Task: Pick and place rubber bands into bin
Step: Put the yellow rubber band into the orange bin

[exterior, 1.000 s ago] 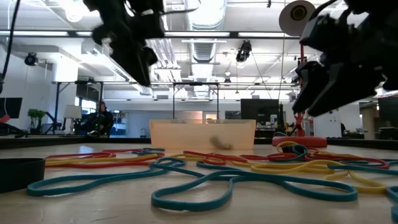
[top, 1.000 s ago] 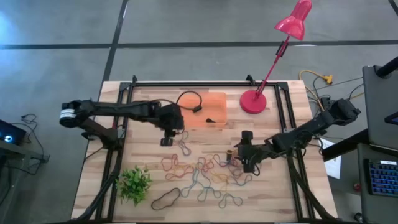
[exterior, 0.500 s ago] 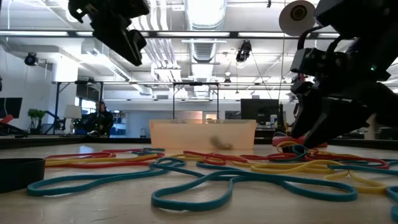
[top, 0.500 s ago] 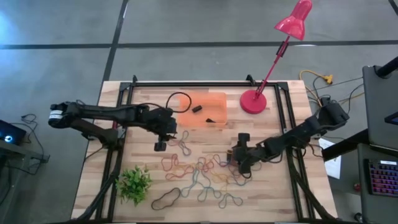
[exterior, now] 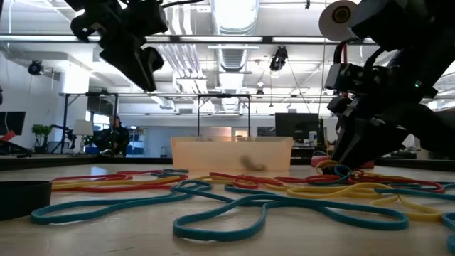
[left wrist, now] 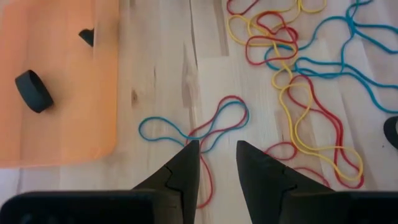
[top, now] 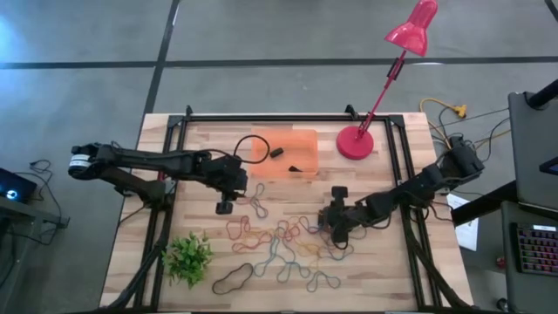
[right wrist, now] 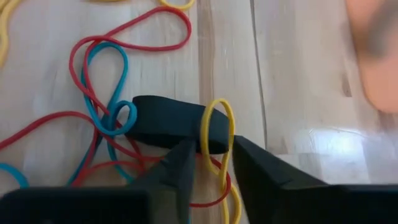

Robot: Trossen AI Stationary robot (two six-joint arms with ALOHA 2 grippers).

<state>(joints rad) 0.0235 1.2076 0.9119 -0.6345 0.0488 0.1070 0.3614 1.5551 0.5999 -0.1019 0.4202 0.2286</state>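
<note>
Lowered right gripper among tangled rubber bands.

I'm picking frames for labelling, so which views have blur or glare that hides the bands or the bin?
Right wrist view: the bin is a smeared orange blur at the edge, and glare whitens the table. Low view: the nearest rubber bands look soft. High and left wrist views look evenly lit and sharp.

Two slim, matte-black jointed arms. White band with dark marking near left arm's base joint. Blocky black housings along right arm. Dark, wedge-shaped fingers on each pincer.
</note>
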